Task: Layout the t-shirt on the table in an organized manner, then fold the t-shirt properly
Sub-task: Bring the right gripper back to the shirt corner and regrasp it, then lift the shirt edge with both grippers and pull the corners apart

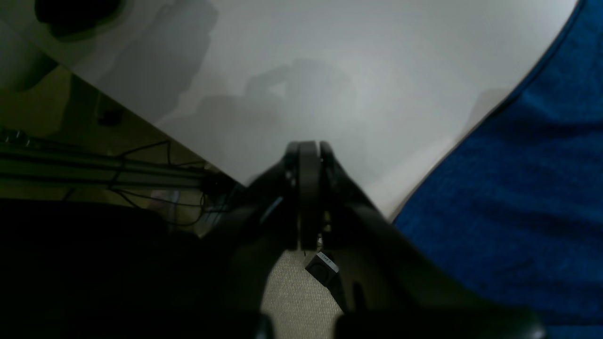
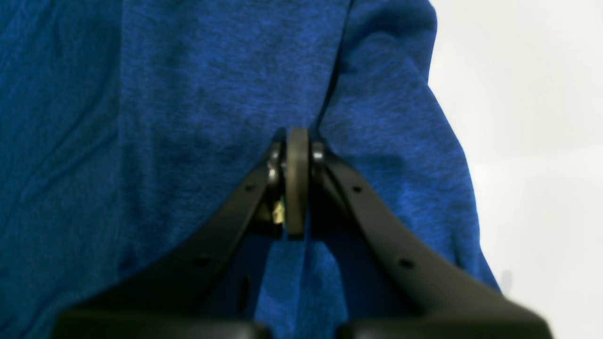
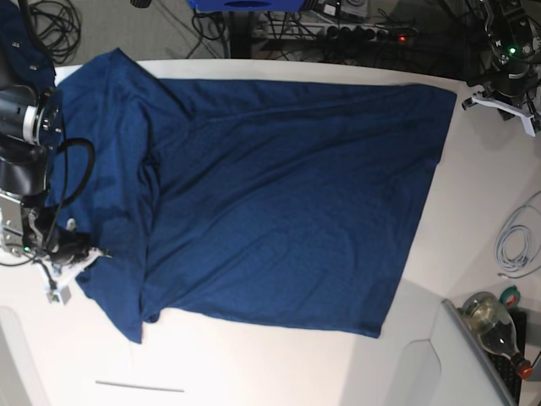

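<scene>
The dark blue t-shirt (image 3: 287, 194) lies spread across the white table (image 3: 254, 364), hem toward the right and sleeves toward the left. My right gripper (image 3: 89, 254) sits on the near-left sleeve. In the right wrist view its fingertips (image 2: 297, 134) are pressed together where a crease of the t-shirt (image 2: 141, 117) meets them, pinching the cloth. My left gripper (image 1: 308, 146) is shut with nothing in it, hovering over bare table (image 1: 353, 70) near its edge. The t-shirt (image 1: 527, 188) lies off to one side, apart from it.
A glass bottle (image 3: 499, 326) and a tape roll (image 3: 511, 296) sit by the table's right front corner. A white cable (image 3: 516, 241) loops at the right edge. A thin grey strip (image 3: 139, 387) lies near the front. Cables (image 3: 338, 34) crowd the floor behind.
</scene>
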Robot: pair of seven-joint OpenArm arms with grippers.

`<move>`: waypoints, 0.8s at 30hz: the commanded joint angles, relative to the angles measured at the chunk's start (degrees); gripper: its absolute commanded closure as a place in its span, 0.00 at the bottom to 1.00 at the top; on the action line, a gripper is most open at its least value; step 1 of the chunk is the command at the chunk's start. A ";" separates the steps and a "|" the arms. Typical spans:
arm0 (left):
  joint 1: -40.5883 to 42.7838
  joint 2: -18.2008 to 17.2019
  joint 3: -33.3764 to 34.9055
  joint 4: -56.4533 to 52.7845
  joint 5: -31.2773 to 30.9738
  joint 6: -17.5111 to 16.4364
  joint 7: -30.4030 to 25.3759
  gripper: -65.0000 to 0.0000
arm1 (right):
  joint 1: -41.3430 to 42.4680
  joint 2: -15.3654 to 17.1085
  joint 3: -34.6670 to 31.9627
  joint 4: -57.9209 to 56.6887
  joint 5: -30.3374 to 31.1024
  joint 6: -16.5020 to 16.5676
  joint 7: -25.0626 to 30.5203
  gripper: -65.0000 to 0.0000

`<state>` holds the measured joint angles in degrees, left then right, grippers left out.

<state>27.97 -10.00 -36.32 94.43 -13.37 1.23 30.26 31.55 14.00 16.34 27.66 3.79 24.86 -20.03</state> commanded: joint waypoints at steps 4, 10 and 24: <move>0.21 -0.77 -0.21 0.73 0.40 0.30 -1.12 1.00 | 1.99 0.73 0.32 1.13 0.47 -0.03 1.17 0.97; 0.91 -0.68 -0.30 2.05 -0.22 0.04 0.38 1.00 | -5.04 1.17 3.66 16.08 1.53 0.15 -7.44 0.56; 3.64 5.30 -10.41 -2.26 -14.81 -29.23 0.29 0.88 | -45.57 -9.47 12.01 72.78 6.98 0.15 -14.12 0.49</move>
<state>31.57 -4.25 -46.59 91.31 -27.09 -27.29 31.75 -14.79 4.27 28.38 99.44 10.20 25.04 -35.42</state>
